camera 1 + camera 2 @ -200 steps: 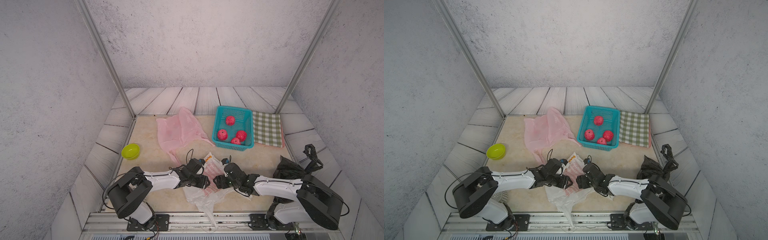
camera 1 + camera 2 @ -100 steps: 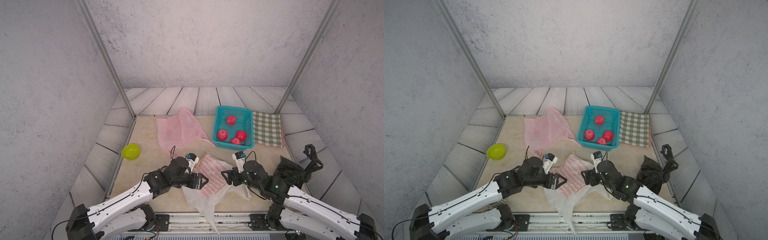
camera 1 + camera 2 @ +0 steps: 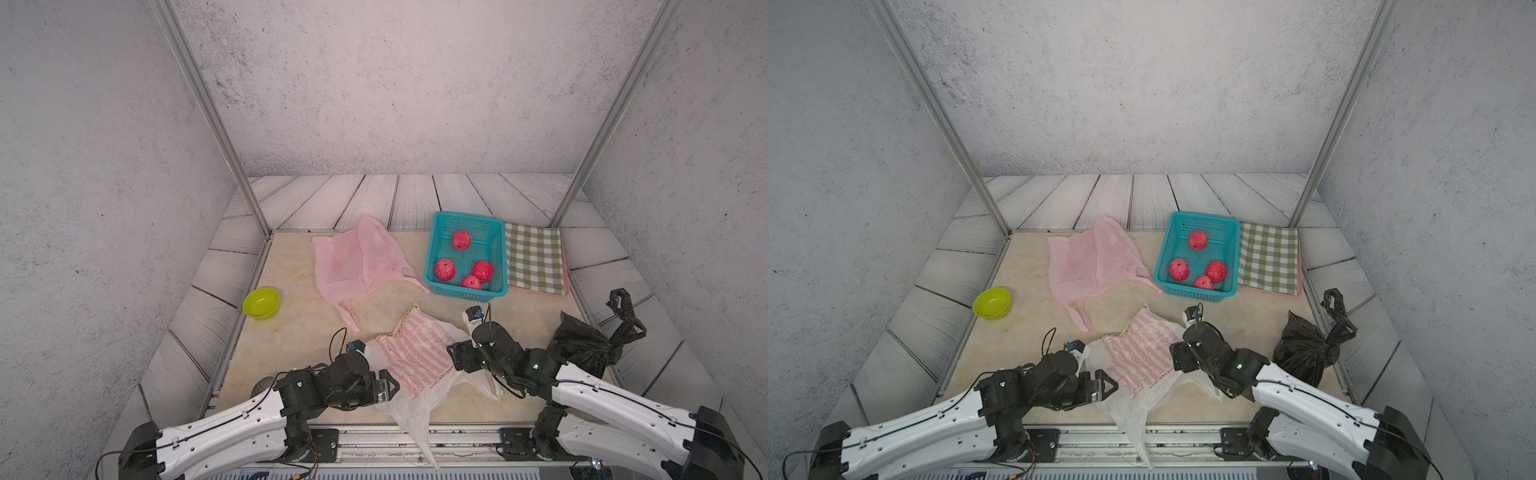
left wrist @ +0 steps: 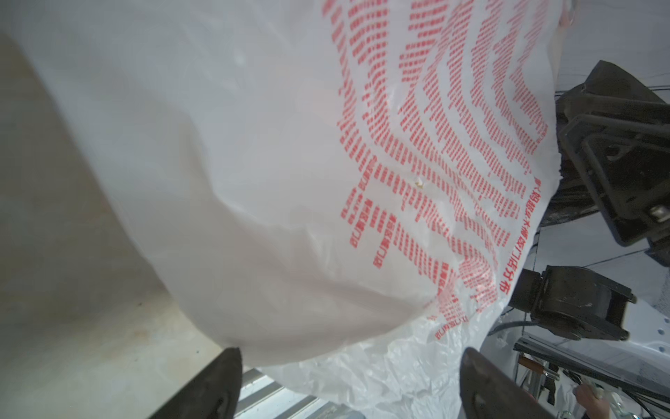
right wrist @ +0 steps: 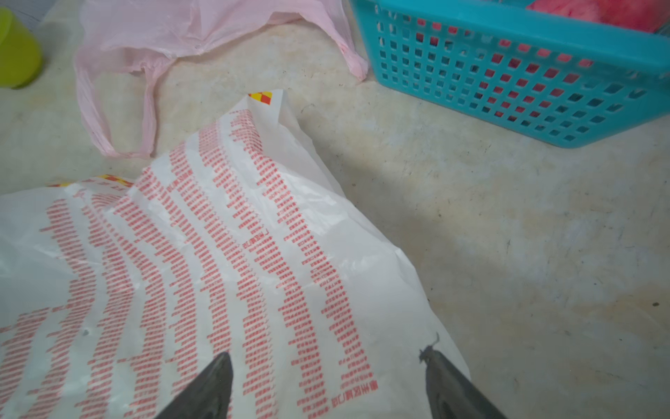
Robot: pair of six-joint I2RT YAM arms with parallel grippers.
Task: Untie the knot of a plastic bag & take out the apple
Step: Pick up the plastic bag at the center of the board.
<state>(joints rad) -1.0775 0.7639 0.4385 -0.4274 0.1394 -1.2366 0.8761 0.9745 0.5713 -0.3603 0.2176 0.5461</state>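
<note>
Loosely crumpled white plastic bag, red-printed, on mottled beige tabletop

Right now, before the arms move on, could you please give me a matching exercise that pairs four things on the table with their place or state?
Things:
1. black bag
2. pink bag
3. green bowl
4. teal basket

Places or states:
A. holds four red apples
B. knotted at the top, by the right edge of the table
C. lying flat, handles loose
D. by the table's left edge, nothing in it

Pairs: 1-B, 2-C, 3-D, 4-A.
</note>
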